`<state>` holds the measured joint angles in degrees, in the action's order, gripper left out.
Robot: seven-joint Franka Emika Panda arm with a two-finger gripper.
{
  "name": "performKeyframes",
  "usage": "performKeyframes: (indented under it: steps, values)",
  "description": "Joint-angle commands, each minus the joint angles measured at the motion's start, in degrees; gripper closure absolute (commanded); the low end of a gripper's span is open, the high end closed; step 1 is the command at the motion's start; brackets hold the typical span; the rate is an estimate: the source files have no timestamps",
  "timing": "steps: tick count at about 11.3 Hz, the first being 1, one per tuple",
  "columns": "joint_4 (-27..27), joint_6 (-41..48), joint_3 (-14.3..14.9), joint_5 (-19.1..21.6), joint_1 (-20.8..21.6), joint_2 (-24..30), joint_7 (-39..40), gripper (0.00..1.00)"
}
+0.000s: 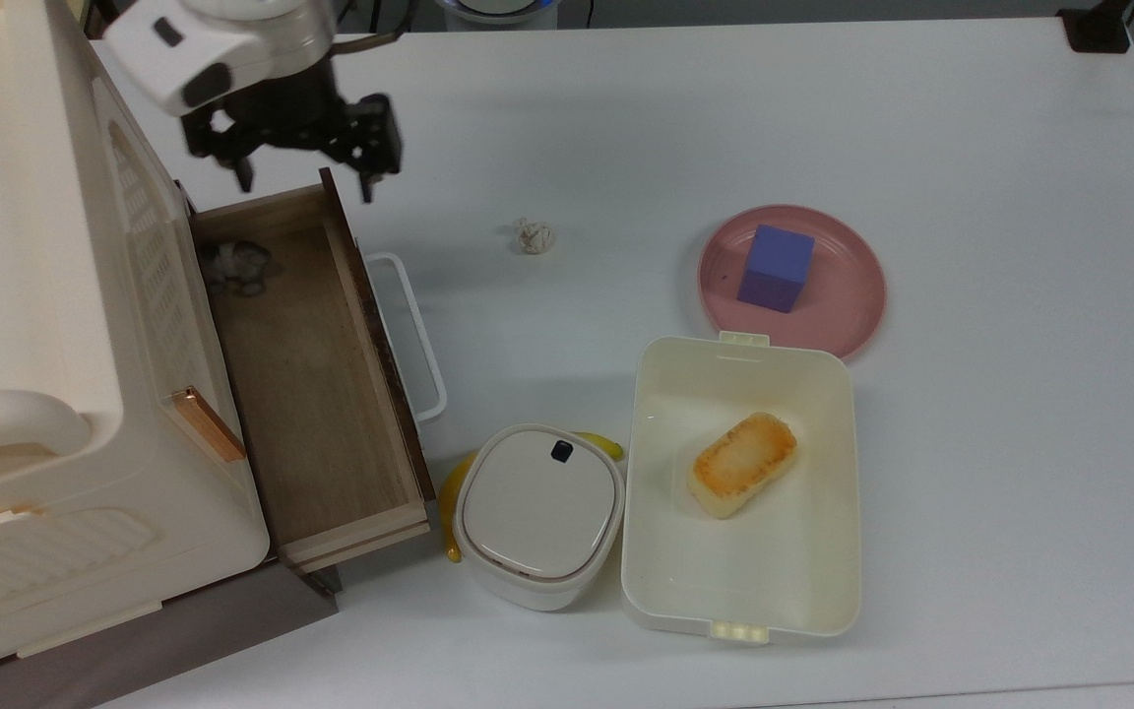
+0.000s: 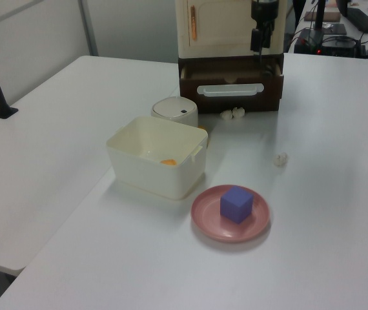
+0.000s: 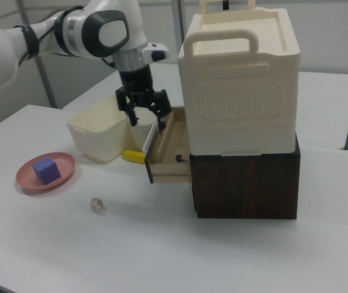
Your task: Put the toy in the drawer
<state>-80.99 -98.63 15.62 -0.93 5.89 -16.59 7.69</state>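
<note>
The toy [image 1: 232, 264], a tiny black-and-white panda figure, lies loose on the wooden floor of the open drawer [image 1: 316, 404], at the end toward the top view's top and close to the cabinet wall. In the right view the toy [image 3: 179, 158] shows as a dark speck inside the drawer [image 3: 166, 148]. My gripper [image 1: 306, 187] hangs open above that end of the drawer, holding nothing. It hangs above the drawer's front corner in the right view [image 3: 148, 121]. In the left view my gripper [image 2: 257, 49] hangs above the drawer [image 2: 230, 76].
The cream cabinet [image 1: 26, 295] stands along the top view's left, and the drawer's white loop handle [image 1: 414, 335] juts out. On the table lie a wrinkly ball [image 1: 534, 236], a purple cube [image 1: 776, 268] on a pink plate [image 1: 857, 305], a cream box [image 1: 656, 551] holding toasted bread [image 1: 742, 465], and a lidded white container [image 1: 539, 512] over a banana [image 1: 449, 512].
</note>
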Motion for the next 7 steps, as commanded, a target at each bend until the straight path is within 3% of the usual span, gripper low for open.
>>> performKeyframes:
  steps: [1,5,7]
  values:
    - [-9.2,4.6,-4.4,0.1,0.7,8.2,-1.8,0.00]
    - [-12.0,4.3,-10.6,-2.2,-3.2,10.9,-7.1,0.00]
    - [-12.7,4.0,-11.0,-2.8,-3.5,12.0,-8.2,0.00]
